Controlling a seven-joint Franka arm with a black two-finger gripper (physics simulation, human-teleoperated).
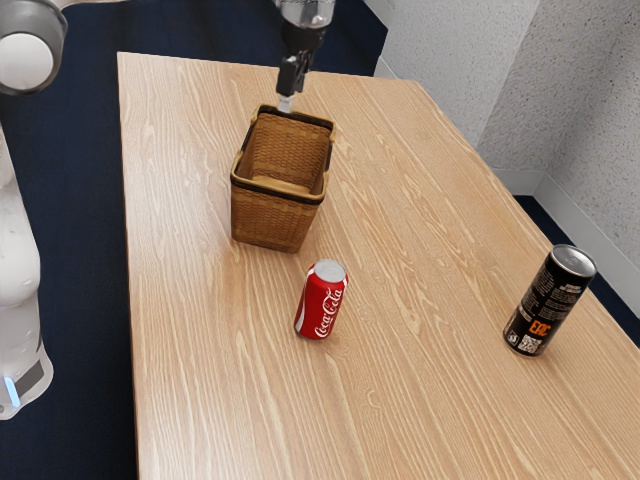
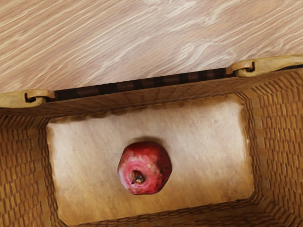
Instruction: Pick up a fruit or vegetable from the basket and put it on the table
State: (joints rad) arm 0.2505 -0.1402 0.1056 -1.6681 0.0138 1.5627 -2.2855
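In the exterior view my gripper (image 1: 287,100) points down at the far rim of the wicker basket (image 1: 270,217), near the rim's top edge; whether it touches the rim I cannot tell. A red pomegranate (image 2: 145,167) lies alone on the pale bottom of the basket (image 2: 279,127) in the wrist view, around the middle of that floor and apart from the woven walls. Its crown end faces up toward the camera at a tilt. In the exterior view the basket's near wall hides the bottom where the fruit lies.
A red Coca-Cola can (image 1: 322,302) stands near the basket on the wooden table (image 1: 400,400). Toward the exterior view's right is a tall black can (image 1: 549,302). Bare wood (image 2: 118,42) borders the basket's rim in the wrist view.
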